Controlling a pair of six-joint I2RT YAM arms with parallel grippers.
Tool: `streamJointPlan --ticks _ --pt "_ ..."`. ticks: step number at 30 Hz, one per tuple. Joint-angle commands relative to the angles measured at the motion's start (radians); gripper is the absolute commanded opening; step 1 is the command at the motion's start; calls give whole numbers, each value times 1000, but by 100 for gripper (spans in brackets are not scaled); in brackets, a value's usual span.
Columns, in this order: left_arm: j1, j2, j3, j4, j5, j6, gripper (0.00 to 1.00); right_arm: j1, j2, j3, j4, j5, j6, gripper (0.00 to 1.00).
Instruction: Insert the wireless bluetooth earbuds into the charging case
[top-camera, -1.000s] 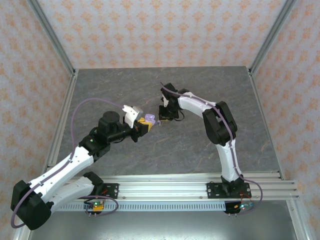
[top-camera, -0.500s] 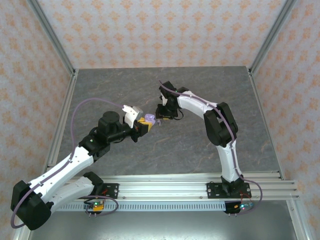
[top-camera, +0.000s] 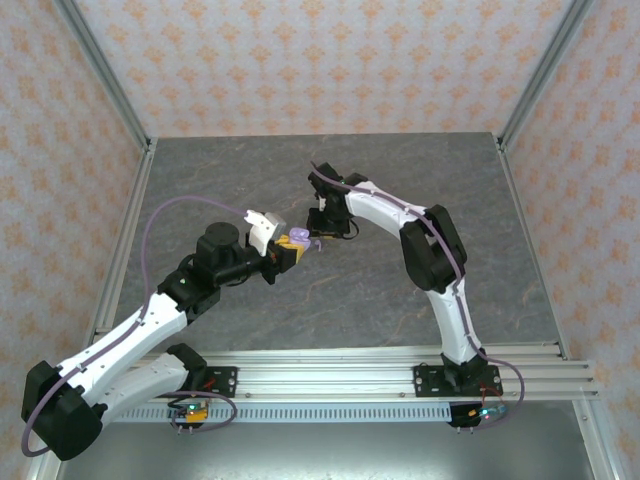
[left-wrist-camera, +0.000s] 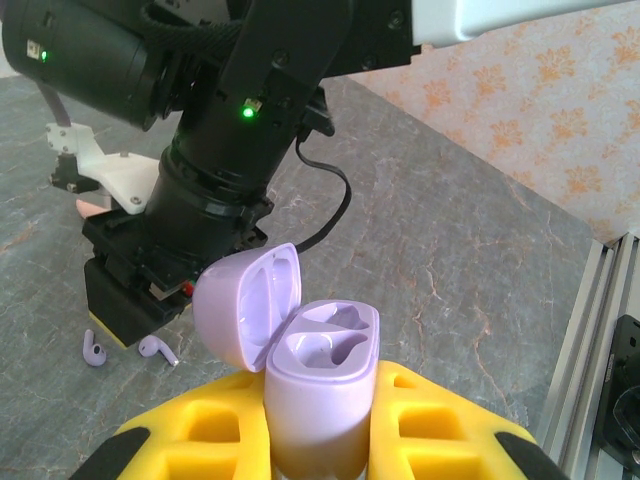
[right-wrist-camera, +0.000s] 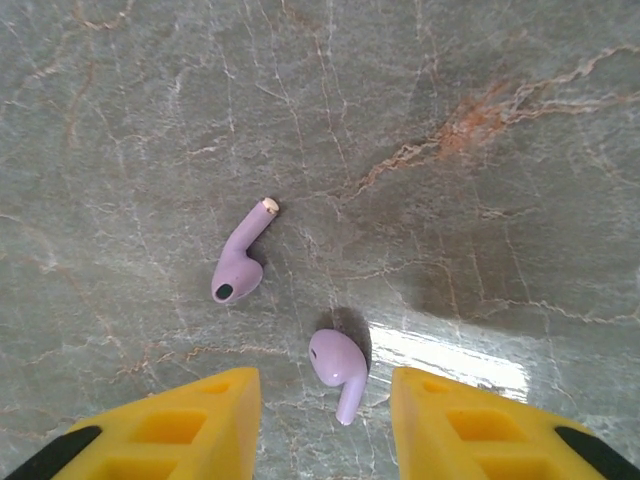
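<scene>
On the grey marbled table (right-wrist-camera: 480, 200), the left gripper (top-camera: 283, 252) at mid-frame pinches the open lilac charging case (left-wrist-camera: 318, 395) (lid tipped leftward). The right gripper (right-wrist-camera: 325, 425), fingers spread, hangs above one lilac earbud (right-wrist-camera: 240, 265) and another lilac earbud (right-wrist-camera: 335, 362), lying apart at lower centre.

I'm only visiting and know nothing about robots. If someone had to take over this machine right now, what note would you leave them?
Left gripper: shut on the lilac charging case, held upright with its lid open and both wells empty.
Right gripper: open, just above the table, holding nothing.
Earbuds: one lilac earbud lies on the table between the right gripper's fingers; a second lilac earbud lies just beyond it, apart from it.
Done: case in hand and opened.
Left: pick up each earbud and seat it in the case; neither is in yet.
</scene>
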Motion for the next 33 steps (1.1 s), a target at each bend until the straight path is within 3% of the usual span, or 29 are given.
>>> streamJointPlan --ticks 1,33 --pt "-6 -22 -1 -14 -21 6 14 13 26 40 -55 46 26 39" --pt "-5 -33 -18 -10 -20 0 14 56 142 161 -159 138 34 34"
